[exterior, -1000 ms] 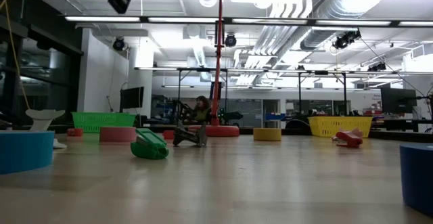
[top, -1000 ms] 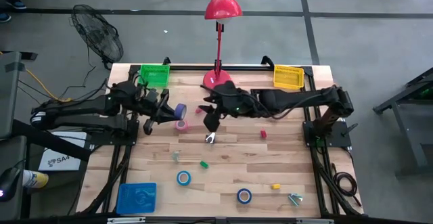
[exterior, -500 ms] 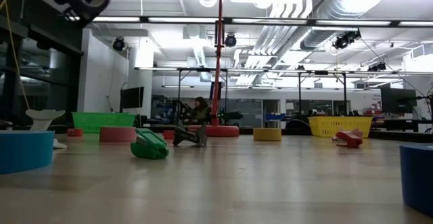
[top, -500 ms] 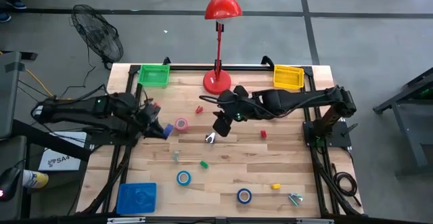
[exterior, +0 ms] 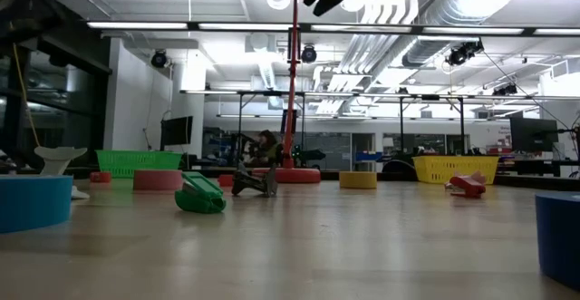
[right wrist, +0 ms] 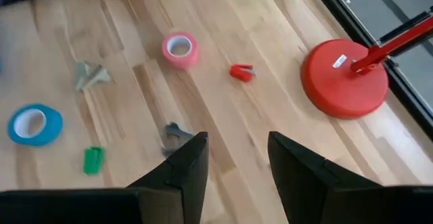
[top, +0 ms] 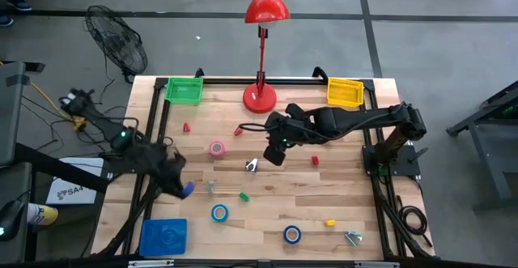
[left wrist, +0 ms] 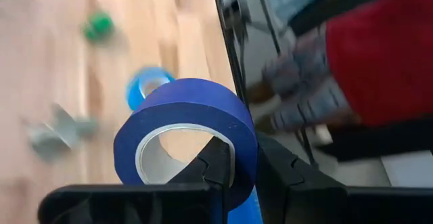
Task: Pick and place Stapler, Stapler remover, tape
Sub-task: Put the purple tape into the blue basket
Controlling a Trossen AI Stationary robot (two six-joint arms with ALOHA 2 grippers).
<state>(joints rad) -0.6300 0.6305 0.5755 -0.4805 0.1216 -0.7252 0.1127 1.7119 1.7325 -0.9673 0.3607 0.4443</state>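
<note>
Left gripper (left wrist: 226,166) pinches purple tape (left wrist: 193,126); right gripper (right wrist: 237,158), spread and empty, hovers mid-table. Most items remain scattered.

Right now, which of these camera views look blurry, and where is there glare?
Left wrist view: the purple-blue tape roll between the left gripper fingers is sharp; table and background are motion-smeared. Right wrist view: slightly soft. Low view: ceiling lights glare. High view: even, sharp.
</note>
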